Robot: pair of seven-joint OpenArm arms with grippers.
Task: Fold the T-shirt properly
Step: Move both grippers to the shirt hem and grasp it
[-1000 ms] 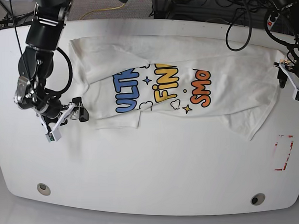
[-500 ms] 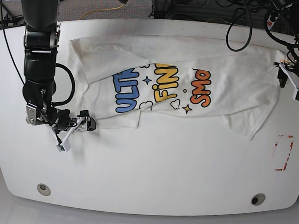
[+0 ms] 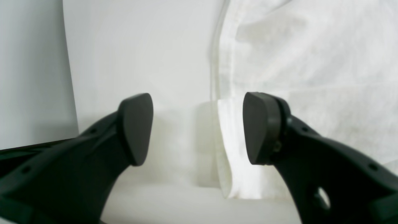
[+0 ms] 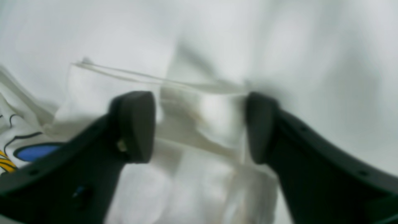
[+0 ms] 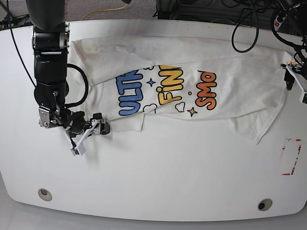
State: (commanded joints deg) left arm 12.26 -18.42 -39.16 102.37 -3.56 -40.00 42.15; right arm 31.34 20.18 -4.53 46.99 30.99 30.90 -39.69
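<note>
The white T-shirt (image 5: pixel 164 90) lies spread across the table with its blue, yellow and orange print facing up. My right gripper (image 5: pixel 92 137) is open at the shirt's lower left corner. In the right wrist view the open gripper (image 4: pixel 199 127) has a folded corner of the white cloth (image 4: pixel 199 174) between its fingers, blurred. My left gripper (image 5: pixel 297 85) is open at the shirt's right edge. In the left wrist view the gripper (image 3: pixel 197 129) straddles the shirt's hem (image 3: pixel 311 56), with one finger over the cloth and the other over bare table.
The white table (image 5: pixel 182 166) has a red-marked rectangle (image 5: pixel 291 156) at its right side and two round holes (image 5: pixel 45 194) (image 5: pixel 264 204) near the front edge. Black cables (image 5: pixel 242 32) hang over the back edge.
My right gripper has moved rightward along the table to the shirt's lower left corner. The left gripper and the shirt have stayed in place.
</note>
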